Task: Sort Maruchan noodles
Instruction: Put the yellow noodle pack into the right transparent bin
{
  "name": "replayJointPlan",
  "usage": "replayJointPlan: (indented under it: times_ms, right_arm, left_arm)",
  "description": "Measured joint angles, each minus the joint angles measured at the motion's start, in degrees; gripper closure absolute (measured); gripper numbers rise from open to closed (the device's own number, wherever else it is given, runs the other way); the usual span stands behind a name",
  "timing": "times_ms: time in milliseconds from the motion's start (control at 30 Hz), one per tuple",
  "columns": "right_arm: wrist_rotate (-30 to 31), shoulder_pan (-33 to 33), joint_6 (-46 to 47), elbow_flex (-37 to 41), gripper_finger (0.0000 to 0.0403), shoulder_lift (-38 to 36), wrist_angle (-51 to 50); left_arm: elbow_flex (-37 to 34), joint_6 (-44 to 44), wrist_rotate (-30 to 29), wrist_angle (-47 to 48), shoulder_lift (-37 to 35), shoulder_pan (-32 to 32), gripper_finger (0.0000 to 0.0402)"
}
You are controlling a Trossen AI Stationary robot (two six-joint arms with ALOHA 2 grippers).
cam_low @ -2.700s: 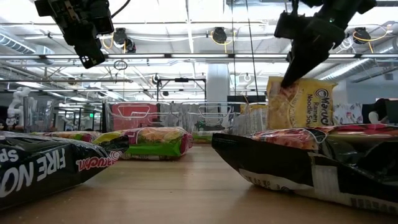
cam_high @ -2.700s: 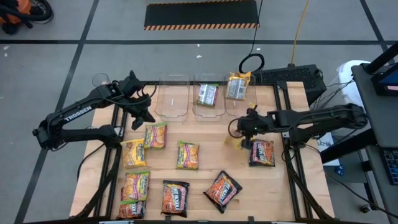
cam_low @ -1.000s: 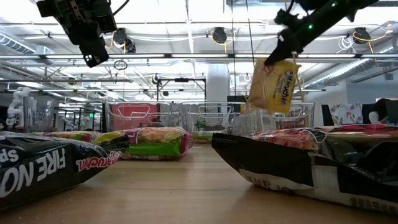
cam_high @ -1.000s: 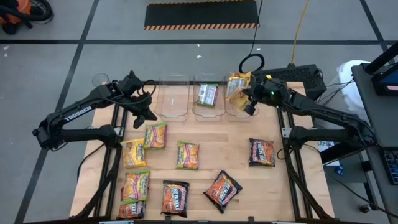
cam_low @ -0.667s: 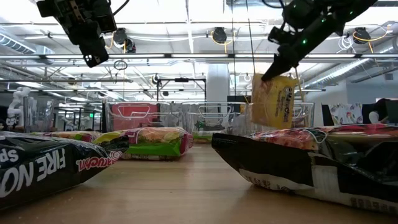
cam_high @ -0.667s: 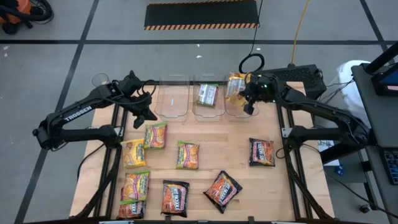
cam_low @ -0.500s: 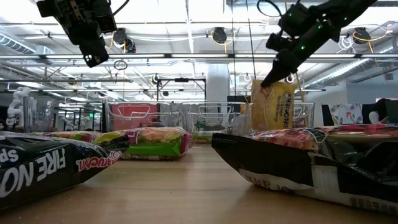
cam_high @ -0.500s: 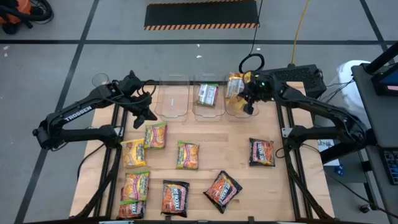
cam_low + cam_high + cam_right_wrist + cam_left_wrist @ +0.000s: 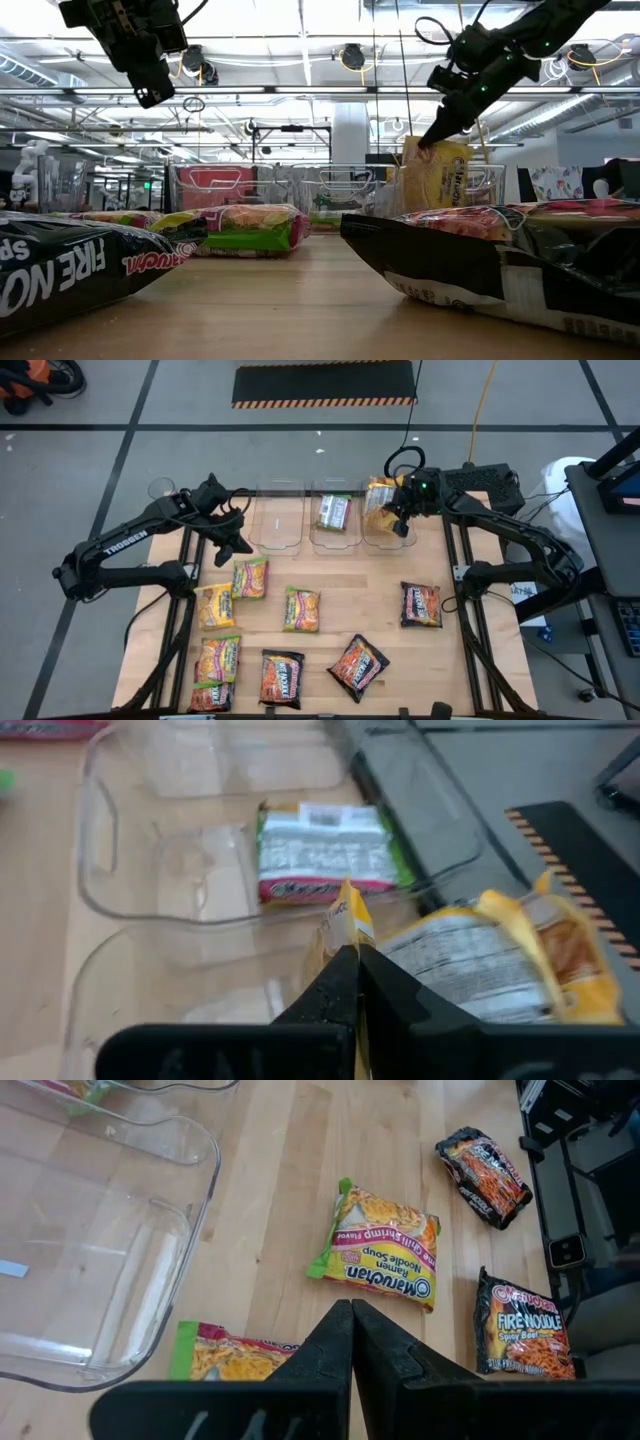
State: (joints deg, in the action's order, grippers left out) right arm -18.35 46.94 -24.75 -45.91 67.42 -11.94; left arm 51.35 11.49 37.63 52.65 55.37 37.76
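I hold my right gripper [image 9: 397,520] jaws clamped on a yellow crinkly ramen packet [image 9: 379,503], hanging it over the rightmost clear plastic bin [image 9: 383,536] where yellows belong; left gripper [image 9: 236,546], jaws closed and empty, waits above the worktop [image 9: 380,610].

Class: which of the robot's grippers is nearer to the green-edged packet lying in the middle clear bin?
The right gripper: it hangs over the neighbouring bin, shut on a yellow packet, beside the green-edged packet. The left gripper waits beyond the empty bin.

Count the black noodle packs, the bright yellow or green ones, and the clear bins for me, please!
Black noodle packs: 4
Bright noodle packs: 8
Clear bins: 3
Total: 15
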Motion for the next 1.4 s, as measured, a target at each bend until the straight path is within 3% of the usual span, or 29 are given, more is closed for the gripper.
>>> replayJointPlan:
  times_ms: [333, 733, 1133, 1400]
  right_arm:
    - [-3.1, 4.6, -0.2, -2.4, 0.0403, 1.1, 2.7]
    - [-10.3, 6.4, -0.5, -7.0, 0.0403, 10.4, 2.3]
    - [-10.4, 9.0, -3.2, -7.0, 0.0403, 14.3, -3.5]
    - [-10.2, 9.4, -5.0, -7.0, 0.0403, 13.6, -2.1]
  left_arm:
    - [0.0, 0.0, 0.0, 0.0, 0.0, 0.0, 0.0394]
    - [0.0, -1.2, 0.0, -0.1, 0.0, 0.0, 0.0394]
    - [0.0, -1.3, 0.0, -0.2, 0.0, 0.0, 0.0394]
    - [0.0, -1.6, 0.0, -0.2, 0.0, 0.0, 0.0394]
